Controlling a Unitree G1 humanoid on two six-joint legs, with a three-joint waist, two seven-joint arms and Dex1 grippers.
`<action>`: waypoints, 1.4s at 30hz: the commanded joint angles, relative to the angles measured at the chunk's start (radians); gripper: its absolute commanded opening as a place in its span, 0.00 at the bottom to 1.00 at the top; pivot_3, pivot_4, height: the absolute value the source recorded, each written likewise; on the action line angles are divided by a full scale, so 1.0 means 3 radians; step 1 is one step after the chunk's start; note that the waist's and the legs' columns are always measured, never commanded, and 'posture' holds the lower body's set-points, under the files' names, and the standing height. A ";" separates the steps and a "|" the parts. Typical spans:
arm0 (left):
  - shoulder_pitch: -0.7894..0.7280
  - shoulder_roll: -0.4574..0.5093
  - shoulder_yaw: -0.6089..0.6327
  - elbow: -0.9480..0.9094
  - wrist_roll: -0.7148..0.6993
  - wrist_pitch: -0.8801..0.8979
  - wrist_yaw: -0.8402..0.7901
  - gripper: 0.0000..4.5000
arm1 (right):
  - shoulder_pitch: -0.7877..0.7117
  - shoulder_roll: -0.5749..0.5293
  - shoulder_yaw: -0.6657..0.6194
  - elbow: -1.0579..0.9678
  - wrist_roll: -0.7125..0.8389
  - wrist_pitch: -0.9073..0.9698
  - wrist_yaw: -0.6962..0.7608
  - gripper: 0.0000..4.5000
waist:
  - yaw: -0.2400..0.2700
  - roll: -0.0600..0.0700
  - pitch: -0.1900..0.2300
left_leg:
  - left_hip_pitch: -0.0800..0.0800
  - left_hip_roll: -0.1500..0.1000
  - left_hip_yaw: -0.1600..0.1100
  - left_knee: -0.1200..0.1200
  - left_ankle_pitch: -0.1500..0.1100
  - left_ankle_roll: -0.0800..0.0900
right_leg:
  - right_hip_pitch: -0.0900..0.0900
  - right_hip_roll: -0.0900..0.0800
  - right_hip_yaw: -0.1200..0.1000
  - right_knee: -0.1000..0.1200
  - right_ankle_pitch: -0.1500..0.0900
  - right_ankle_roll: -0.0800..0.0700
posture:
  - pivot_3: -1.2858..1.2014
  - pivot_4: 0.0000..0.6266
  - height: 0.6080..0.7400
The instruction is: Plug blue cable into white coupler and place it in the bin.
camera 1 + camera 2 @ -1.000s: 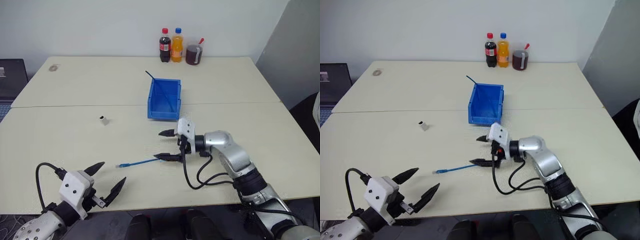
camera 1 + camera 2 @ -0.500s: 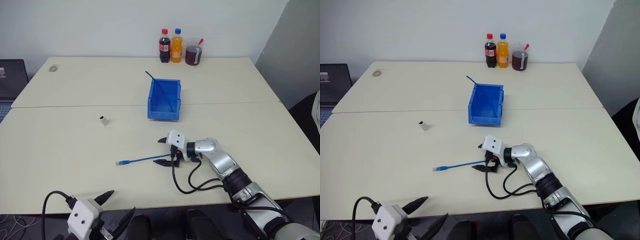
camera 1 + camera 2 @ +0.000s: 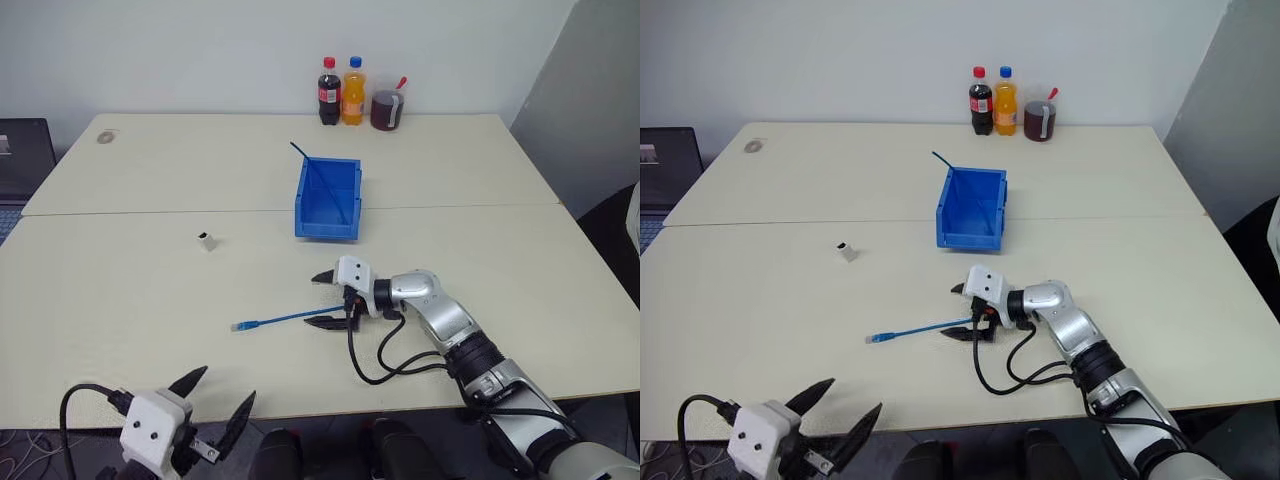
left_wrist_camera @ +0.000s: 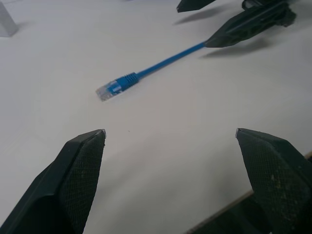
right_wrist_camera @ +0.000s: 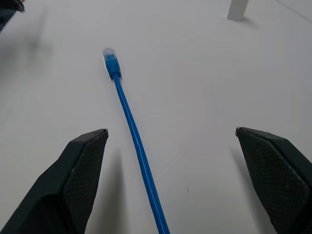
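Note:
The blue cable [image 3: 283, 319] lies flat on the table, its clear-blue plug [image 3: 240, 326] pointing left. My right gripper [image 3: 317, 300] is open at the cable's other end, and in the right wrist view the cable [image 5: 131, 126] runs out between its fingers. The white coupler [image 3: 206, 240] stands alone further left and back. The bin [image 3: 328, 222] sits behind the right gripper with a darker blue cable [image 3: 318, 176] leaning in it. My left gripper [image 3: 226, 384] hangs open at the table's near edge, facing the plug [image 4: 114, 88], nothing between its fingers.
Two bottles [image 3: 329, 92] [image 3: 353, 92] and a cup of dark drink [image 3: 387, 108] stand at the far edge. A laptop [image 3: 22, 160] sits off the left side. The right arm's black wire [image 3: 385, 360] loops over the table near the front.
My left gripper has drawn back and down to the table's near edge. The right arm has sunk lower, its gripper staying at the cable's end. Cable and coupler have not moved.

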 commanded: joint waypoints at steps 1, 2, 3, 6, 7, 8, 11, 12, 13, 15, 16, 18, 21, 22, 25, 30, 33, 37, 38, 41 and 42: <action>-0.0071 0.0017 0.0081 0.0028 -0.0076 0.0017 0.0027 1.00 | -0.0004 -0.0046 -0.0126 -0.0468 0.0182 0.0230 0.0062 0.99 | 0.0000 0.0000 0.0000 | 0.0000 0.0000 0.0000 0.0000 0.0000 0.0000 | 0.0000 0.0000 0.0000 0.0000 0.0000 0.0000 | 0.52 0.24 1.00; -0.0115 0.0036 0.0098 0.0049 -0.0079 0.0020 0.0030 1.00 | -0.0002 -0.0057 -0.0143 -0.0563 0.0220 0.0309 0.0060 0.99 | 0.0000 0.0000 0.0000 | -0.0001 0.0000 0.0000 0.0000 0.0000 0.0000 | 0.0000 0.0000 -0.0001 0.0000 0.0000 0.0000 | 0.52 0.24 1.00; -0.0189 0.0062 0.0129 0.0076 -0.0095 0.0048 0.0042 1.00 | -0.0002 -0.0067 -0.0174 -0.0690 0.0284 0.0429 0.0052 0.99 | 0.0000 0.0000 0.0000 | -0.0001 -0.0001 0.0001 0.0000 0.0000 0.0000 | 0.0000 0.0000 -0.0001 0.0000 0.0000 0.0001 | 0.52 0.24 1.00; -0.0437 0.0208 0.0226 0.0177 -0.0131 0.0109 -0.0008 1.00 | 0.0015 -0.0158 -0.0281 -0.1090 0.0487 0.0793 0.0061 0.99 | 0.0013 0.0002 0.0001 | -0.0001 0.0000 -0.0002 0.0000 0.0000 0.0000 | 0.0000 0.0000 -0.0002 0.0000 0.0001 0.0001 | 0.52 0.24 1.00; -0.0514 0.0285 0.0250 0.0218 -0.0132 0.0118 -0.0057 1.00 | 0.0025 -0.0204 -0.0322 -0.1203 0.0550 0.0910 0.0059 0.99 | 0.0024 0.0004 0.0003 | -0.0002 -0.0001 -0.0005 0.0000 0.0000 0.0000 | 0.0000 0.0000 -0.0002 0.0000 0.0001 0.0001 | 0.52 0.24 1.00; -0.0628 0.0466 0.0253 0.0331 -0.0054 0.0085 -0.0184 1.00 | 0.0049 -0.0279 -0.0382 -0.1328 0.0621 0.1041 0.0054 0.99 | 0.0026 0.0003 0.0002 | -0.0002 -0.0001 -0.0007 0.0000 0.0000 0.0000 | 0.0000 0.0002 -0.0003 0.0002 0.0001 0.0001 | 0.52 0.24 1.00; -0.1112 0.0916 0.0319 0.0702 -0.0106 0.0180 -0.0444 1.00 | 0.0201 -0.0534 -0.0514 -0.1621 0.0744 0.1303 0.0040 0.99 | 0.0056 0.0001 0.0000 | -0.0001 -0.0002 -0.0012 0.0000 0.0000 0.0000 | 0.0001 0.0008 -0.0008 0.0004 0.0000 -0.0001 | 0.52 0.24 1.00; -0.1346 0.1092 0.0314 0.0834 -0.0225 0.0279 -0.0599 1.00 | 0.0306 -0.0646 -0.0554 -0.1720 0.0769 0.1376 0.0038 0.99 | 0.0076 0.0004 0.0001 | 0.0000 -0.0001 -0.0007 0.0000 0.0000 0.0000 | 0.0001 0.0010 -0.0008 0.0002 0.0001 0.0000 | 0.52 0.24 1.00; -0.1503 0.1211 0.0304 0.0925 -0.0306 0.0345 -0.0715 1.00 | 0.0378 -0.0724 -0.0579 -0.1791 0.0792 0.1430 0.0031 0.99 | 0.0102 0.0002 0.0000 | -0.0001 -0.0004 -0.0008 0.0000 0.0000 0.0000 | 0.0001 0.0008 -0.0009 0.0004 0.0000 0.0000 | 0.52 0.24 1.00; -0.1854 0.1517 0.0167 0.1201 -0.0418 0.0428 -0.1129 1.00 | 0.0553 -0.0885 -0.0617 -0.1950 0.0827 0.1500 0.0020 0.99 | 0.0103 -0.0001 -0.0002 | -0.0004 -0.0001 -0.0012 0.0001 0.0000 0.0000 | 0.0001 0.0009 -0.0012 0.0002 0.0000 0.0000 | 0.52 0.24 1.00; -0.1950 0.1598 0.0121 0.1292 -0.0440 0.0449 -0.1250 1.00 | 0.0597 -0.0926 -0.0624 -0.1998 0.0843 0.1520 0.0009 0.99 | 0.0101 0.0001 -0.0001 | -0.0002 -0.0002 -0.0005 0.0000 0.0000 0.0000 | 0.0001 0.0009 -0.0012 0.0000 0.0001 0.0001 | 0.52 0.24 1.00; -0.2286 0.1807 -0.0110 0.1703 -0.0294 0.0315 -0.1561 1.00 | 0.0678 -0.0982 -0.0651 -0.2092 0.0862 0.1578 -0.0055 0.99 | 0.0080 0.0007 0.0003 | -0.0004 -0.0001 0.0002 -0.0001 0.0000 0.0000 | -0.0001 0.0008 -0.0011 -0.0003 0.0003 0.0005 | 0.52 0.24 1.00; -0.2789 0.1911 -0.0407 0.2243 -0.0167 0.0156 -0.1890 1.00 | 0.0761 -0.1003 -0.0710 -0.2197 0.0879 0.1669 -0.0172 0.99 | 0.0040 0.0009 0.0003 | -0.0003 -0.0001 0.0010 -0.0001 0.0000 0.0000 | -0.0005 0.0008 -0.0006 0.0000 0.0005 0.0008 | 0.52 0.24 1.00; -0.2967 0.1934 -0.0559 0.2422 -0.0114 0.0142 -0.2049 1.00 | 0.0804 -0.1016 -0.0737 -0.2250 0.0885 0.1703 -0.0219 0.99 | 0.0037 0.0009 0.0004 | -0.0003 -0.0001 0.0008 -0.0002 0.0000 0.0000 | -0.0005 0.0011 -0.0007 0.0000 0.0005 0.0008 | 0.52 0.24 1.00; -0.3237 0.1994 -0.0866 0.2786 0.0049 -0.0003 -0.2421 1.00 | 0.0911 -0.1066 -0.0795 -0.2395 0.0918 0.1788 -0.0325 0.99 | 0.0049 0.0009 0.0003 | -0.0005 0.0002 0.0003 -0.0002 0.0000 0.0000 | -0.0006 0.0018 -0.0008 0.0000 0.0005 0.0008 | 0.52 0.24 1.00; -0.3607 0.1929 -0.1090 0.3297 0.0243 -0.0331 -0.2650 1.00 | 0.1088 -0.1167 -0.0899 -0.2622 0.0977 0.1913 -0.0477 0.99 | 0.0081 0.0009 0.0003 | -0.0007 0.0002 0.0006 -0.0002 0.0000 0.0000 | -0.0007 0.0017 -0.0004 -0.0001 0.0004 0.0008 | 0.52 0.24 1.00; -0.3732 0.1925 -0.1229 0.3570 0.0436 -0.0590 -0.2704 1.00 | 0.1164 -0.1213 -0.0904 -0.2704 0.0948 0.1894 -0.0548 0.99 | 0.0088 0.0010 0.0002 | -0.0005 0.0002 0.0005 0.0000 0.0000 0.0000 | -0.0006 0.0018 -0.0005 0.0002 0.0005 0.0008 | 0.52 0.24 1.00; -0.3777 0.1954 -0.1251 0.3680 0.0429 -0.0666 -0.2783 1.00 | 0.1185 -0.1222 -0.0934 -0.2743 0.0971 0.1925 -0.0623 0.99 | 0.0086 0.0016 -0.0003 | 0.0000 0.0002 0.0006 0.0001 0.0000 0.0000 | -0.0004 0.0018 -0.0003 0.0009 0.0005 0.0008 | 0.52 0.24 1.00; -0.3781 0.1966 -0.1252 0.3697 0.0423 -0.0670 -0.2802 0.96 | 0.1186 -0.1224 -0.0936 -0.2744 0.0975 0.1930 -0.0633 1.00 | 0.0083 0.0017 -0.0003 | 0.0002 0.0002 0.0006 0.0001 0.0000 0.0000 | -0.0004 0.0018 -0.0002 0.0012 0.0005 0.0008 | 0.52 0.24 1.00; -0.3806 0.1976 -0.1252 0.3773 0.0438 -0.0712 -0.2830 0.86 | 0.1184 -0.1237 -0.0909 -0.2719 0.0939 0.1876 -0.0642 1.00 | 0.0080 0.0017 -0.0003 | 0.0004 0.0002 0.0006 0.0001 0.0000 0.0001 | -0.0004 0.0019 -0.0002 0.0018 0.0003 0.0006 | 0.52 0.24 1.00; -0.3813 0.1986 -0.1260 0.3798 0.0461 -0.0715 -0.2828 0.80 | 0.1183 -0.1241 -0.0893 -0.2710 0.0926 0.1853 -0.0645 1.00 | 0.0080 0.0017 -0.0003 | 0.0005 0.0002 0.0006 0.0001 0.0000 0.0001 | -0.0004 0.0019 -0.0003 0.0019 0.0003 0.0005 | 0.52 0.24 1.00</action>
